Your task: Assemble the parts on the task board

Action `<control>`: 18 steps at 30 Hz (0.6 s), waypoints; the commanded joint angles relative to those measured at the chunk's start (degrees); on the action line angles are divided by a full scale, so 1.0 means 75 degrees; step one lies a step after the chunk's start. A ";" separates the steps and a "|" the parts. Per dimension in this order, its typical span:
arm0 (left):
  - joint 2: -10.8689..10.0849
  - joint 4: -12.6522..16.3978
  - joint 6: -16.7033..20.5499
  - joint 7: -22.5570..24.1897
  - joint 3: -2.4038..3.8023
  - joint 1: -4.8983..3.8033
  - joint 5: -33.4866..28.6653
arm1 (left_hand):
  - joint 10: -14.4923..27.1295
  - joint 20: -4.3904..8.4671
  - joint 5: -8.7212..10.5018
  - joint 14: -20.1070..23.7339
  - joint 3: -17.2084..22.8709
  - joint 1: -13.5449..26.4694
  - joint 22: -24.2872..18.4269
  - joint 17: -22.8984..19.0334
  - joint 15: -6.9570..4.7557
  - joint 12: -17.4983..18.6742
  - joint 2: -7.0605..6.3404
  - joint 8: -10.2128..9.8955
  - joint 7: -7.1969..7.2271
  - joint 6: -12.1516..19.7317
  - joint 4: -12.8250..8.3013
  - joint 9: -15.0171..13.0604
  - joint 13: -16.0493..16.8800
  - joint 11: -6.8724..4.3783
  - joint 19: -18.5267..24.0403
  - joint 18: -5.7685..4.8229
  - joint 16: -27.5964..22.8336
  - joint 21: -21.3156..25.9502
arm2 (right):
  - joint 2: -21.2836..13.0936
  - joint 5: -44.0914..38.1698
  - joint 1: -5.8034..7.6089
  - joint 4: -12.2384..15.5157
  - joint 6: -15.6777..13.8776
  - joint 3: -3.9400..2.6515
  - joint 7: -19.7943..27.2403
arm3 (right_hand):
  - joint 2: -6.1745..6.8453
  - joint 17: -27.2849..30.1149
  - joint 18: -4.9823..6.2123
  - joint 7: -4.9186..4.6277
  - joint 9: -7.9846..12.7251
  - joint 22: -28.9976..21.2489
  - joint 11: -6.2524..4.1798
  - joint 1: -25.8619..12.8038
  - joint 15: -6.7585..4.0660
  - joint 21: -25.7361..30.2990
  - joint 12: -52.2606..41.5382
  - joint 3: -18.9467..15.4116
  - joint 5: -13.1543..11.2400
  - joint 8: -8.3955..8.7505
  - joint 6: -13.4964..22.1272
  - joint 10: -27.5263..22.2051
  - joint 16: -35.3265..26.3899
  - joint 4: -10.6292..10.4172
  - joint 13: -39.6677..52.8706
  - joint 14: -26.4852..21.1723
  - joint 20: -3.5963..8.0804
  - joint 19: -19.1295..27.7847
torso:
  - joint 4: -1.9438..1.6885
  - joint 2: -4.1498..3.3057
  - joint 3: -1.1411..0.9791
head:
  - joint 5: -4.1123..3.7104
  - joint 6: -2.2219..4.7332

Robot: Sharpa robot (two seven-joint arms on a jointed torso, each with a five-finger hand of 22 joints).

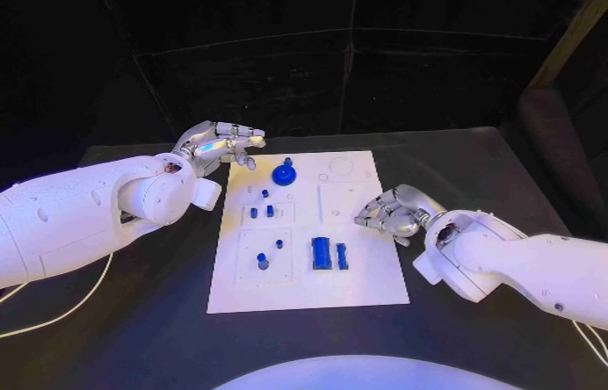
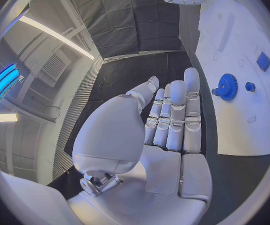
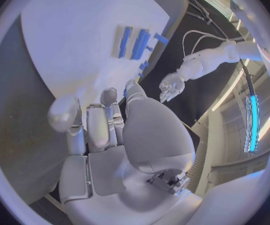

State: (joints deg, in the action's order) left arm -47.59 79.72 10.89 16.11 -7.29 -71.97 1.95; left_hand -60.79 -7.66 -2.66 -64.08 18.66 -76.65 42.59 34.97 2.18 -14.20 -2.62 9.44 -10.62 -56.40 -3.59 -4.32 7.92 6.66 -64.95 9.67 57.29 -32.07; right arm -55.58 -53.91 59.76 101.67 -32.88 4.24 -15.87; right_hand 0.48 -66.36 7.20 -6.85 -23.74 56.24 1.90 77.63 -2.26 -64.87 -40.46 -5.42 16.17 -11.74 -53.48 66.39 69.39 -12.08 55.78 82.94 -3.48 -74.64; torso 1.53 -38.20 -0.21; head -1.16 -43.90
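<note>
Lying in the middle of the black desk [image 1: 152, 320], the white rectangular task board [image 1: 367, 276] sits between the two silver hands. The left hand [image 1: 222, 142] hovers just beside the board's far left corner, and the right hand [image 1: 390, 213] hovers at its right edge, near the middle of that side.

On the board I count one round blue gear-shaped part [image 1: 285, 175] near the far end, close to the left hand. Two flat blue rectangular blocks [image 1: 322, 253] lie side by side toward the near end. Several small blue pegs [image 1: 261, 211] stand between the gear and the blocks; they are too small to count surely.

In the left wrist view, the left hand's fingers [image 2: 178, 115] are stretched out straight and close together, holding nothing. The right hand's fingers [image 3: 100, 127] are a little curled, with nothing between them, and they touch no part.
</note>
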 commanded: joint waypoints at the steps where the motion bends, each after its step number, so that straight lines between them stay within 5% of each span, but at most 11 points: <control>1: 0.0033 -0.0060 0.0149 0.0179 0.0003 -0.0012 -0.0057 | 0.0047 -0.0046 -0.0028 0.0446 -0.0108 0.0071 -0.0110 -0.0239 0.0031 -0.0096 0.0035 0.0093 -0.0003 0.0038 0.0028 0.0003 0.0023 0.0013 0.0423 0.0073 -0.0280 0.0252 | 0.0074 0.3434 0.0215 -0.0448 -0.0281 -0.0035 0.2533 | -0.0121 0.2383 0.0416 -0.0135 0.0122 -0.2600 0.0108 0.0392 0.0135 0.2419 0.1261 0.0020 -0.0230 0.0126 0.0084 -0.0673 -0.2662 0.0113 -0.1044 -0.0951 -0.0156 0.1289 | -0.0026 0.0109 0.0037 | -0.0053 0.0101; 7: 0.0173 -0.0342 0.0336 0.0367 -0.0008 0.0014 -0.0562 | 0.0051 -0.0166 -0.0035 0.1107 -0.0167 0.0021 -0.0564 -0.1046 0.0124 -0.0151 0.0144 0.0237 0.0064 -0.0076 0.0071 -0.0003 -0.0015 0.0014 0.1298 0.0068 -0.1518 0.1000 | 0.0537 0.5190 0.0559 -0.1803 0.0368 -0.0120 0.3992 | -0.0288 0.4324 0.0486 -0.0477 0.0564 -0.4053 0.0518 0.0951 0.0578 0.4526 0.3397 0.0187 -0.0478 0.0521 0.0058 -0.1188 -0.5685 0.0115 -0.3406 -0.1945 -0.0532 0.1847 | -0.0024 0.0292 0.0097 | -0.0136 0.0315; 11: 0.0341 -0.0666 0.0460 0.0570 -0.0012 0.0047 -0.0924 | -0.0050 -0.0359 -0.0031 0.1174 -0.0101 0.0055 -0.1143 -0.1842 0.0265 0.0101 0.0147 0.0153 0.0080 -0.0040 0.0158 0.0044 -0.0196 0.0059 0.1799 0.0070 -0.2976 0.1727 | 0.1038 0.5721 0.0635 -0.2864 0.0874 -0.0212 0.4575 | -0.0200 0.5183 0.0408 -0.0388 0.0854 -0.4829 0.0658 0.1160 0.0800 0.5645 0.3956 0.0200 -0.0620 0.0788 0.0002 -0.1041 -0.7004 0.0156 -0.4383 -0.2573 -0.0804 0.2239 | 0.0004 0.0413 0.0126 | -0.0151 0.0501; 14: 0.0528 -0.1010 0.0494 0.0753 -0.0013 0.0087 -0.1097 | -0.0115 -0.0538 -0.0031 0.1185 -0.0049 0.0107 -0.1619 -0.2290 0.0419 0.0419 0.0110 0.0012 0.0102 0.0016 0.0249 0.0066 -0.0376 0.0098 0.2129 0.0072 -0.3924 0.2275 | 0.1389 0.5978 0.0659 -0.3556 0.1151 -0.0243 0.4889 | -0.0203 0.5861 0.0418 -0.0368 0.1118 -0.5395 0.0785 0.1227 0.1044 0.6442 0.4305 0.0208 -0.0653 0.1000 -0.0019 -0.0966 -0.7852 0.0188 -0.5047 -0.2991 -0.1058 0.2488 | 0.0017 0.0488 0.0120 | -0.0146 0.0715; 16: 0.0690 -0.1294 0.0505 0.0869 -0.0013 0.0140 -0.1162 | -0.0050 -0.0665 -0.0014 0.1302 -0.0074 0.0153 -0.1905 -0.2508 0.0553 0.0626 0.0059 -0.0094 0.0129 0.0081 0.0302 0.0075 -0.0483 0.0175 0.2412 0.0060 -0.4397 0.2622 | 0.1621 0.6072 0.0668 -0.3979 0.1327 -0.0256 0.5059 | -0.0236 0.6562 0.0436 -0.0280 0.1468 -0.5913 0.0816 0.1264 0.1105 0.7051 0.4591 0.0199 -0.0654 0.1069 -0.0119 -0.0710 -0.8374 0.0302 -0.5787 -0.2769 -0.1174 0.2242 | 0.0030 0.0543 0.0110 | -0.0143 0.0859; 18: 0.0826 -0.1521 0.0532 0.0948 -0.0012 0.0192 -0.1196 | 0.0114 -0.0835 -0.0057 0.1619 -0.0155 0.0210 -0.2234 -0.2761 0.0747 0.0860 0.0010 -0.0230 0.0196 0.0193 0.0359 0.0086 -0.0573 0.0352 0.2888 0.0012 -0.4925 0.3061 | 0.1794 0.6072 0.0673 -0.4281 0.1456 -0.0264 0.5169 | -0.0267 0.6967 0.0453 -0.0333 0.1680 -0.6185 0.0848 0.1197 0.1146 0.7385 0.4728 0.0168 -0.0697 0.1081 -0.0134 -0.0616 -0.8678 0.0349 -0.6167 -0.2795 -0.1189 0.2166 | 0.0044 0.0592 0.0098 | -0.0129 0.0933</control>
State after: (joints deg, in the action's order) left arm -41.71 69.02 13.81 19.75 -7.43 -70.62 -4.23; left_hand -59.95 -13.67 -2.90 -52.42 17.53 -75.52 26.30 14.62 7.68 -8.08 -2.61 7.91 -9.09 -55.24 -1.02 -3.72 3.79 8.95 -43.87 9.69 21.12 -9.71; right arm -42.53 -12.82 64.64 70.41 -26.50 2.33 17.07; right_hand -1.23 -14.92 9.81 -9.32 -11.55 10.41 8.25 86.70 6.22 -10.16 -5.29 -4.25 11.05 -3.77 -54.34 61.52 4.92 -9.70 10.34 61.77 -12.37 -58.16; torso 1.66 -34.59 0.62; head -2.26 -37.75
